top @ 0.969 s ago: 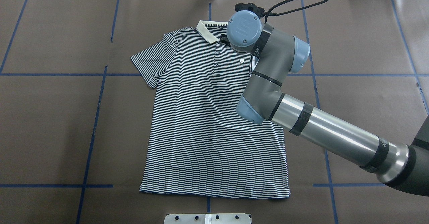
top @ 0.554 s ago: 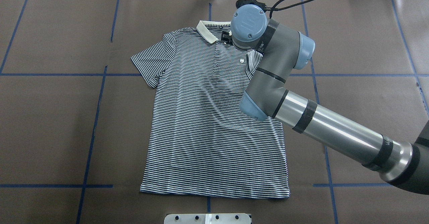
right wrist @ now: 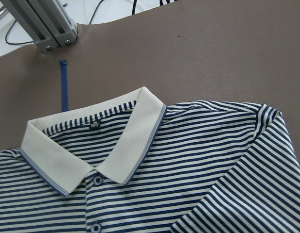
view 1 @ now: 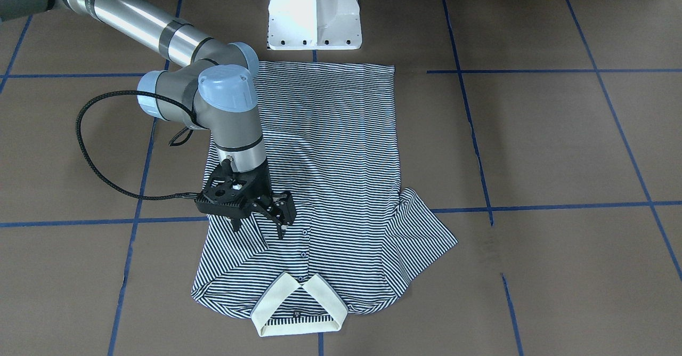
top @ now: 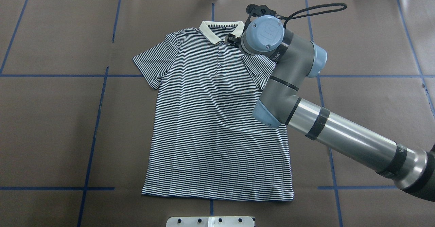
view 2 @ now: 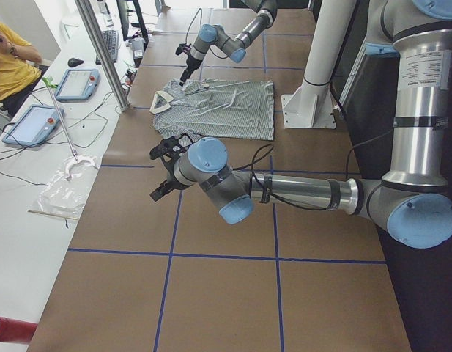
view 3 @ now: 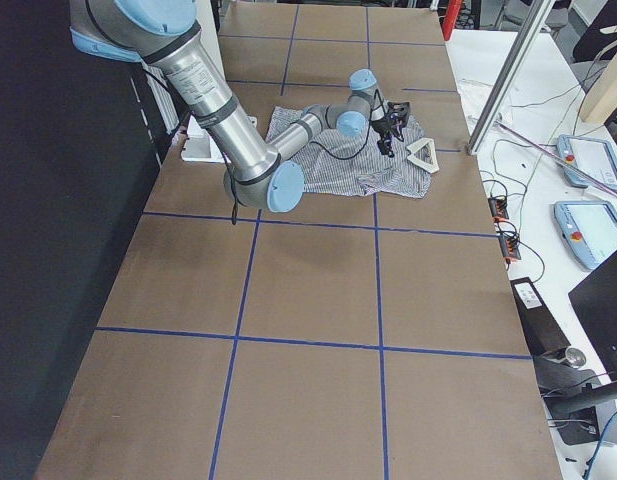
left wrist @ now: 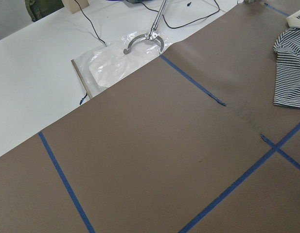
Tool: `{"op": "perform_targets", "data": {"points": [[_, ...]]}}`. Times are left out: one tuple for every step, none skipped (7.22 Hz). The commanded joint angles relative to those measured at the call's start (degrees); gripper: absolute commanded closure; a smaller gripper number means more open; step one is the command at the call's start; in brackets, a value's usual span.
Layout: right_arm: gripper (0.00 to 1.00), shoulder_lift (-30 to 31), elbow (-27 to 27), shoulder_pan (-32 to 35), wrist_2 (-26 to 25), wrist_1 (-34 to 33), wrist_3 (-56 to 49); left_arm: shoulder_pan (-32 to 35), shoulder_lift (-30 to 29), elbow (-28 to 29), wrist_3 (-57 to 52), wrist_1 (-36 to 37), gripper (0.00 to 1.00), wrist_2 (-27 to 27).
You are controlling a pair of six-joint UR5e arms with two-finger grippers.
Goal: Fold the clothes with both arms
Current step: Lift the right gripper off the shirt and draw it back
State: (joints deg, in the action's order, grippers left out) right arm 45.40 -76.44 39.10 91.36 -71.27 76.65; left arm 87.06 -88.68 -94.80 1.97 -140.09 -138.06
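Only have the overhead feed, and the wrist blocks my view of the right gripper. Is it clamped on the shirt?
Observer: No. The front-facing view shows the right gripper open above the polo shirt, at its chest, with no cloth between its fingers.
Operator: Left arm? Not in my feed.
Observer: The left-side view shows the left gripper over bare table, clear of the shirt. I can't tell whether it is open or shut.

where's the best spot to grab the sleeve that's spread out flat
Probably the cuff hem of the spread sleeve, near its outer corner, coming low from the robot's left. It lies flat, pointing outward, with the hem as its free edge, so a pinch there should lift it to fold over the polo shirt's front like the other sleeve.
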Motion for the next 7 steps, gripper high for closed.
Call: {"op": "perform_targets", "data": {"points": [[0.0, 0.4, -1.2, 4.2, 7.6, -8.0, -13.3, -5.4, -0.6, 0.0, 3.8, 0.0, 0.0, 0.4], [0.0, 3.5, -4.3, 7.8, 13.4, -7.9, -20.0, -7.6, -1.7, -0.1, 10.6, 0.0, 0.0, 2.4], [0.0, 9.8, -10.0, 11.6, 18.0, -6.4, -26.9, -10.7, -3.3, -0.2, 16.7, -0.1, 0.0, 6.0], [0.0, 16.9, -17.0, 15.1, 22.5, -4.7, -29.6, -14.3, -5.9, 0.0, 25.8, -0.1, 0.01, 11.4], [0.0, 22.1, -21.9, 18.2, 26.6, -3.4, -29.8, -18.6, -8.8, 0.1, 35.5, 0.2, 0.07, 16.5], [0.0, 26.3, -24.1, 19.8, 27.3, -0.3, -29.9, -23.5, -12.1, 0.4, 46.1, 0.6, 0.17, 22.7], [0.0, 28.1, -24.0, 19.9, 27.5, 2.9, -29.8, -30.7, -15.4, 2.8, 53.8, 0.9, 0.26, 29.4]]}}
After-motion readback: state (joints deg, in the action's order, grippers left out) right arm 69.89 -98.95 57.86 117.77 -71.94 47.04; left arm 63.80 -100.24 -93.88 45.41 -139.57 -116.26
